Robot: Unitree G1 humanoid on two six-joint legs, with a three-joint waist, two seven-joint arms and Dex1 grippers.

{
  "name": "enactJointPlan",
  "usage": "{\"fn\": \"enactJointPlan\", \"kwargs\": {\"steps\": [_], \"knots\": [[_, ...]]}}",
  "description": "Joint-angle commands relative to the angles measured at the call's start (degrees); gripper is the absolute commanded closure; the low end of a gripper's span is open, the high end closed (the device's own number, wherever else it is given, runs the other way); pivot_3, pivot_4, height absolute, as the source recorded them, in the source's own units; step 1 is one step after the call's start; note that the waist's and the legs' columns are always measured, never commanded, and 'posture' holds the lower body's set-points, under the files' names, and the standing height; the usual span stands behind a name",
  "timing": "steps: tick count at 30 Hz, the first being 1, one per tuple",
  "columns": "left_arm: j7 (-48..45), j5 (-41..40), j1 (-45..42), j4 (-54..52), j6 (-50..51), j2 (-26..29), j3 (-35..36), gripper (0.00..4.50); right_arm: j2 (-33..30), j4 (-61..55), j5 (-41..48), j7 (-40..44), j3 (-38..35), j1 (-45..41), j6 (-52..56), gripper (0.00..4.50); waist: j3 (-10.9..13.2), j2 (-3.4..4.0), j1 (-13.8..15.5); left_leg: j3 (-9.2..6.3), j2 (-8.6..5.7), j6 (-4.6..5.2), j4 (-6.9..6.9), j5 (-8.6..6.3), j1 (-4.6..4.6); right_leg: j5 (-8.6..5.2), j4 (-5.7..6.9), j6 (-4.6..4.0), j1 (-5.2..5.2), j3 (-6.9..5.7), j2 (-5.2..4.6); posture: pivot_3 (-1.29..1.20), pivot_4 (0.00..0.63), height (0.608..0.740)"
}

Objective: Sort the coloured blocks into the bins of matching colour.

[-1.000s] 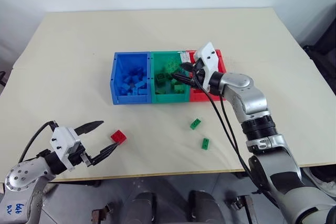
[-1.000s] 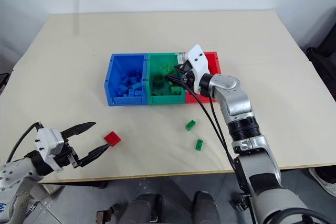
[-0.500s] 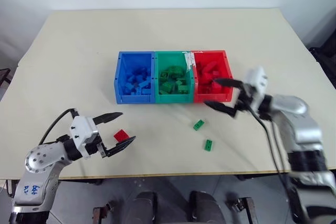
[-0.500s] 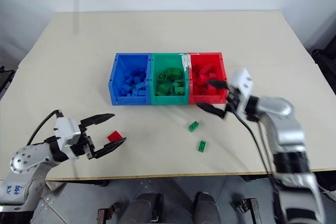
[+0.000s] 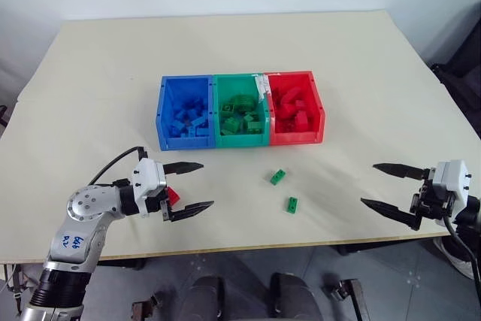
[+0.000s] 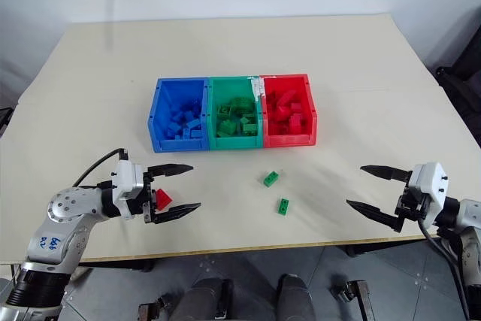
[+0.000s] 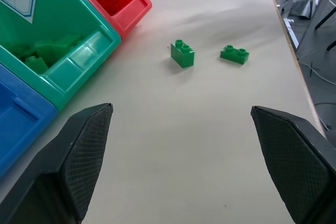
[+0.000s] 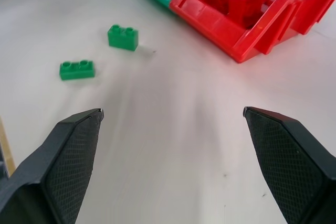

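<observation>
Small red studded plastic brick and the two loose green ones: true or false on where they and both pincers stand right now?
1. The small red studded plastic brick lies on the table beneath the left pincer. True.
2. Two small green studded bricks lie on the table in front of the bins. True.
3. The right pincer holds a green brick. False: it is open and empty.
4. The green plastic bin sits at the row's right end. False: it sits in the middle.

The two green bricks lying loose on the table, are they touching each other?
Apart. The left wrist view shows bare table between the taller green brick and the flatter green brick; the head views agree.
</observation>
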Motion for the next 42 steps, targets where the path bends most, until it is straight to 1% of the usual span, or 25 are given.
{"fn": "enactJointPlan", "kwargs": {"steps": [1, 6, 9, 11, 17, 21, 24, 31, 32, 36, 39, 41, 42], "knots": [[0.13, -0.62, 1.01, -0.94, -1.42, 0.13, 1.89, 0.0, 0.04, -2.01, -1.11, 0.84, 4.57, -3.85, -1.05, 0.03, 0.0, 0.0, -0.09, 0.01, 0.01, 0.0, 0.03, 0.0, 0.0, 0.0, 0.01, 0.0, 0.0, 0.0, 0.0, 0.0, 0.15, 0.74], [0.97, -1.52, 3.15, -1.66, -1.76, 0.6, 4.84, 0.0, 0.67, -5.53, -1.43, 0.43, 13.33, -10.2, 6.21, 0.03, 0.0, 0.0, 0.08, -0.04, 0.05, -0.01, 0.09, 0.0, -0.01, 0.0, 0.03, 0.0, -0.01, 0.0, 0.0, 0.0, 0.15, 0.74], [0.13, -3.57, 6.21, -2.97, -0.29, 1.74, 7.7, 0.0, 1.8, -3.05, -4.23, 2.15, 20.15, -14.35, 8.15, 0.03, 0.0, 0.0, 0.24, -0.14, 0.02, 0.0, 0.22, -0.01, -0.1, 0.0, 0.02, 0.0, -0.01, -0.06, -0.02, 0.0, 0.15, 0.74], [-0.14, -4.02, 8.12, -4.02, -0.55, 2.34, 9.15, 0.0, 2.14, -0.73, -5.94, 4.13, 23.42, -16.15, 7.92, 0.03, 0.0, 0.0, 0.19, -0.16, 0.01, 0.0, 0.26, -0.04, -0.11, 0.0, 0.01, 0.0, 0.01, -0.06, -0.02, 0.0, 0.15, 0.74], [-1.13, -5.76, 14.53, -8.97, -0.2, 3.89, 12.41, 0.0, 5.35, 3.23, -10.38, 3.55, 29.13, -18.27, 5.06, 0.03, 0.01, 0.0, 0.12, -0.23, 0.0, -0.01, 0.26, -0.05, -0.14, 0.0, 0.0, 0.0, 0.01, -0.1, -0.04, 0.0, 0.15, 0.74], [-2.38, -6.35, 16.87, -10.99, -0.28, 4.7, 12.86, 0.0, 6.93, 4.57, -12.46, 2.41, 30.65, -17.97, 3.05, 0.03, 0.0, -0.01, -0.04, -0.21, 0.04, -0.05, 0.27, -0.07, -0.11, 0.0, 0.01, -0.01, 0.01, -0.1, 0.0, 0.0, 0.15, 0.74], [-3.26, -6.55, 17.3, -11.43, -0.64, 4.84, 12.67, 0.0, 7.94, 3.9, -12.94, 1.44, 31.27, -17.31, 2.43, 0.63, -0.01, -0.01, -0.04, -0.19, 0.04, -0.05, 0.28, -0.07, -0.08, 0.0, 0.01, -0.01, 0.03, -0.09, 0.0, 0.0, 0.15, 0.74], [-3.2, -6.14, 16.74, -11.2, -0.55, 4.34, 11.99, 0.0, 9.04, 2.92, -13.35, -0.01, 31.31, -17.16, 1.8, 2.97, -0.01, -0.01, -0.04, -0.19, 0.05, -0.06, 0.26, -0.08, -0.08, 0.0, 0.03, -0.02, 0.02, -0.09, 0.01, 0.0, 0.15, 0.74], [-3.11, -6.09, 16.63, -11.12, -0.59, 4.24, 11.91, 0.0, 9.11, 2.33, -12.8, -0.17, 31.01, -17.07, 2.47, 3.03, -0.01, -0.01, -0.04, -0.19, 0.05, -0.06, 0.26, -0.08, -0.08, 0.0, 0.03, -0.02, 0.02, -0.09, 0.01, 0.0, 0.15, 0.74], [-1.41, -5.95, 16.41, -10.99, -0.7, 3.19, 12.38, 0.0, 8.79, -0.69, -9.35, -0.03, 28.72, -16.92, 5.58, 3.03, 0.0, -0.01, -0.01, -0.2, 0.05, -0.06, 0.27, -0.08, -0.09, 0.0, 0.04, -0.02, 0.02, -0.09, 0.01, 0.0, 0.15, 0.74], [0.65, -6.35, 16.59, -11.13, -0.32, 2.13, 13.39, 0.0, 9.31, -3.33, -5.9, -1.67, 26.31, -18.01, 9.25, 3.03, 0.0, 0.0, -0.02, -0.2, 0.04, -0.06, 0.26, -0.08, -0.11, 0.0, 0.03, -0.02, 0.01, -0.09, 0.0, 0.0, 0.15, 0.74], [2.39, -6.82, 16.92, -11.31, 0.12, 1.29, 14.38, 0.0, 10.66, -5.44, -3.41, -4.82, 24.9, -20.49, 13.37, 3.03, 0.0, 0.0, -0.02, -0.21, 0.06, -0.06, 0.27, -0.08, -0.1, 0.0, 0.03, -0.02, 0.0, -0.09, 0.0, 0.0, 0.15, 0.74], [3.39, -7.13, 17.19, -11.43, 0.34, 0.79, 15.07, 0.0, 12.2, -6.01, -2.76, -7.7, 24.3, -23.0, 15.59, 3.03, 0.01, 0.02, -0.22, -0.21, 0.06, -0.06, 0.27, -0.08, -0.1, 0.0, 0.03, -0.02, 0.0, -0.09, 0.0, 0.0, 0.15, 0.74]]}}
